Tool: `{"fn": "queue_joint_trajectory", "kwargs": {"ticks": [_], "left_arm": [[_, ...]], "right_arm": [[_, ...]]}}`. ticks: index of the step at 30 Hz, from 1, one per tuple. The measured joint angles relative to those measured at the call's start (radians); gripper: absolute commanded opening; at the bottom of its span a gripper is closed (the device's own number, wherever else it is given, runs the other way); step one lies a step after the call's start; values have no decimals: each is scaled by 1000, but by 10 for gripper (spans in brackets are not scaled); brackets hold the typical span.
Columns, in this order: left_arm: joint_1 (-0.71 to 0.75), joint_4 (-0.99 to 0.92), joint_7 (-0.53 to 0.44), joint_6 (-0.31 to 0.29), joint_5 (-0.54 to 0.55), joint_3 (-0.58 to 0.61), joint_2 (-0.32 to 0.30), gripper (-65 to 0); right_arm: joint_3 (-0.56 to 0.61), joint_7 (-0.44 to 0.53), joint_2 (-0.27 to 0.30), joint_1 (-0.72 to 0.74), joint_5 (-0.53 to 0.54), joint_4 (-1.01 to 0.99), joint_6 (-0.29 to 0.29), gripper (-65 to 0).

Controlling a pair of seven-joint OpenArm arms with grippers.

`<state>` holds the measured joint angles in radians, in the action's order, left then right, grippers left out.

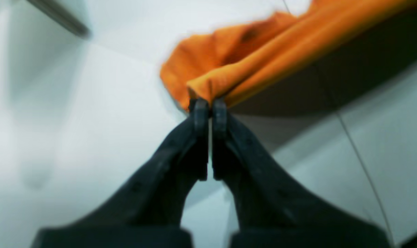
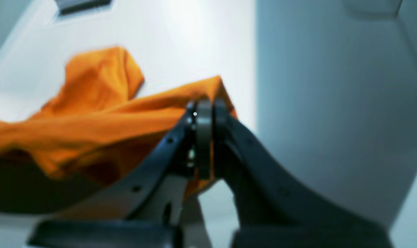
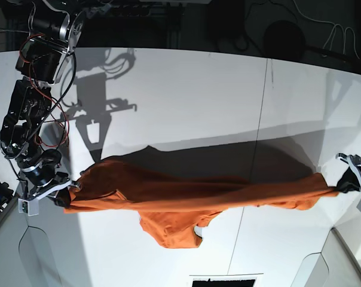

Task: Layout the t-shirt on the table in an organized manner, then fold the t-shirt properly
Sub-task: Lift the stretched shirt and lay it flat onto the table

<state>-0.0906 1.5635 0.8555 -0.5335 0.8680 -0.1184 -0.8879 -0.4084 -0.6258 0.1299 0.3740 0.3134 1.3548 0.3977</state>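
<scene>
The bright orange t-shirt point(image 3: 186, 200) hangs stretched between my two arms, lifted above the white table point(image 3: 180, 101), with a loose part sagging down at the middle. My left gripper point(image 1: 210, 103) is shut on one corner of the cloth point(image 1: 229, 79); in the base view it is at the right edge point(image 3: 342, 182). My right gripper point(image 2: 208, 106) is shut on the opposite end of the t-shirt point(image 2: 102, 117), at the left in the base view point(image 3: 70, 192).
A thin dark seam point(image 3: 258, 137) runs across the table. The curved dark far edge point(image 3: 186, 52) lies at the back. A dark slot point(image 3: 223, 280) shows at the near edge. Cables and wiring run along the arm at the far left point(image 3: 31, 89).
</scene>
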Motion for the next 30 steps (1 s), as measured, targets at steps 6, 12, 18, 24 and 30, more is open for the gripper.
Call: {"fn": "queue_joint_trajectory", "kwargs": {"ticks": [6, 12, 18, 24, 30], "left_arm": [[127, -1, 8, -29, 11, 2, 4, -650], [148, 6, 29, -29, 11, -1, 4, -650], [148, 135, 71, -52, 43, -32, 1, -650], [218, 309, 101, -62, 56, -114, -18, -650], [395, 445, 111, -85, 90, -279, -18, -650]], "right_arm": [[0, -3, 2, -76, 31, 4, 32, -650], [0, 12, 0, -177, 32, 43, 32, -650], [0, 14, 0, -256, 34, 210, 32, -650], [0, 3, 3, -315, 54, 304, 33, -650], [-47, -5, 9, -375, 90, 324, 40, -650]]}}
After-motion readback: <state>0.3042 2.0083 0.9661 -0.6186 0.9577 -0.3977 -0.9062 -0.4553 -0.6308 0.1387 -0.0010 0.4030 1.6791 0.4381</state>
